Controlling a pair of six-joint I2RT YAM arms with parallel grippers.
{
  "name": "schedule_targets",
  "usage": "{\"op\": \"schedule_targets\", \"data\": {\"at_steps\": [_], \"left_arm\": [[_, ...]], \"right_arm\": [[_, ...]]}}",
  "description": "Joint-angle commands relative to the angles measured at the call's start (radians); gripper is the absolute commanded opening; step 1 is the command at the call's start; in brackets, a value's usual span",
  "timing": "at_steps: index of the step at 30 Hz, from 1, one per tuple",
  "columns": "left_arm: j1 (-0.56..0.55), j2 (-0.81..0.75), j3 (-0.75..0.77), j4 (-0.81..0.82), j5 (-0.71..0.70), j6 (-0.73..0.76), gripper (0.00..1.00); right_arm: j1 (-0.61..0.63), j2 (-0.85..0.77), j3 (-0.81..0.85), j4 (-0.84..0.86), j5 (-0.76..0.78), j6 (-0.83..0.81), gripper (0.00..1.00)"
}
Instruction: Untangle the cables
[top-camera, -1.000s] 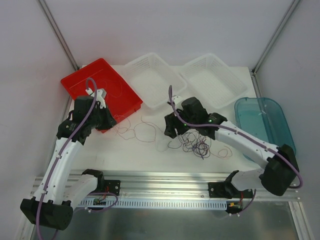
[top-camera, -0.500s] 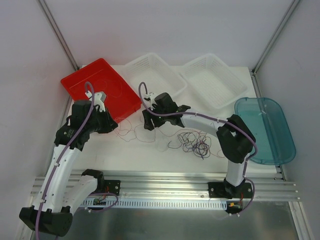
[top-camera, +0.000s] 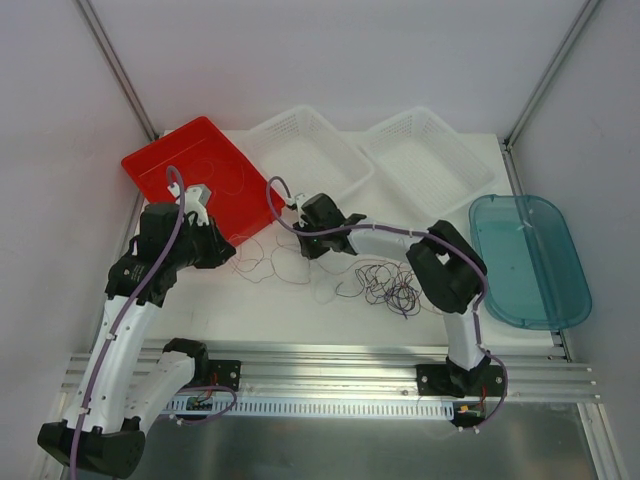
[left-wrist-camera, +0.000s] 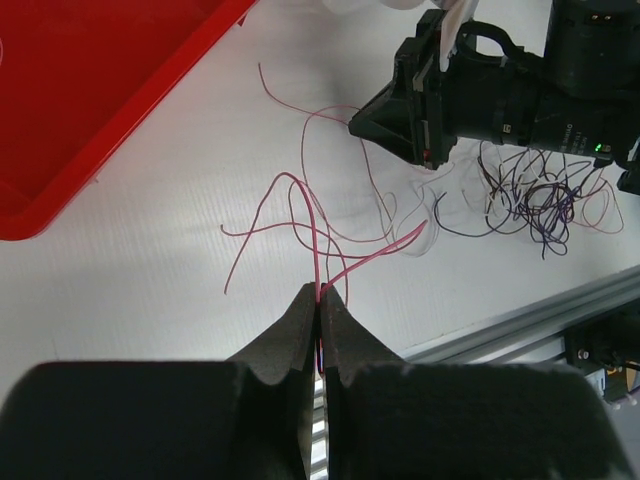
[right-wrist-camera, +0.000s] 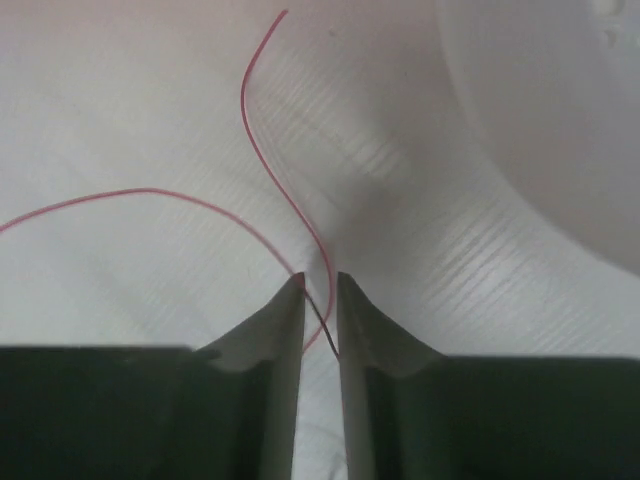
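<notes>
A tangle of dark purple and pink cables (top-camera: 385, 283) lies on the white table, right of centre. Loose pink cables (top-camera: 265, 262) trail left from it. My left gripper (top-camera: 226, 245) is shut on a pink cable (left-wrist-camera: 300, 215), pinched at the fingertips of that gripper (left-wrist-camera: 320, 297). My right gripper (top-camera: 300, 243) reaches far left, low over the table. In the right wrist view that gripper (right-wrist-camera: 320, 285) shows a narrow gap between its jaws, with a loop of pink cable (right-wrist-camera: 262, 130) crossing between them. The left wrist view shows the right gripper (left-wrist-camera: 400, 115) and the tangle (left-wrist-camera: 540, 195) beyond it.
A red tray (top-camera: 150, 165) sits at the back left, close behind my left gripper. Two white baskets (top-camera: 300, 135) (top-camera: 425, 125) stand along the back. A teal tray (top-camera: 545, 210) lies at the right edge. The metal rail (top-camera: 330, 355) runs along the near edge.
My right arm swung left from the tangle to the loose pink cables and its jaws narrowed from wide open to a small gap. The left gripper stayed shut, shifting slightly.
</notes>
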Motion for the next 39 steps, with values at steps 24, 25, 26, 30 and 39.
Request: {"op": "schedule_targets", "data": {"at_steps": [24,25,26,30,39], "left_arm": [[-0.01,0.155,-0.069,-0.045,-0.386,-0.03,0.0],[-0.008,0.159,-0.069,-0.045,-0.389,-0.034,0.0],[-0.008,0.17,-0.066,-0.043,-0.402,-0.034,0.0],[-0.01,0.198,-0.063,-0.045,-0.416,-0.037,0.0],[-0.01,0.21,0.089,-0.048,-0.336,-0.047,0.0]], "right_arm": [[-0.508,-1.146,-0.122,-0.359,-0.093,0.035,0.01],[-0.529,-1.154,-0.119,-0.367,-0.108,0.04,0.01],[-0.558,-1.175,-0.112,-0.368,-0.135,0.057,0.01],[-0.628,-1.209,-0.053,-0.37,-0.211,0.072,0.01],[-0.631,-1.174,-0.062,-0.443,-0.231,0.058,0.01]]}}
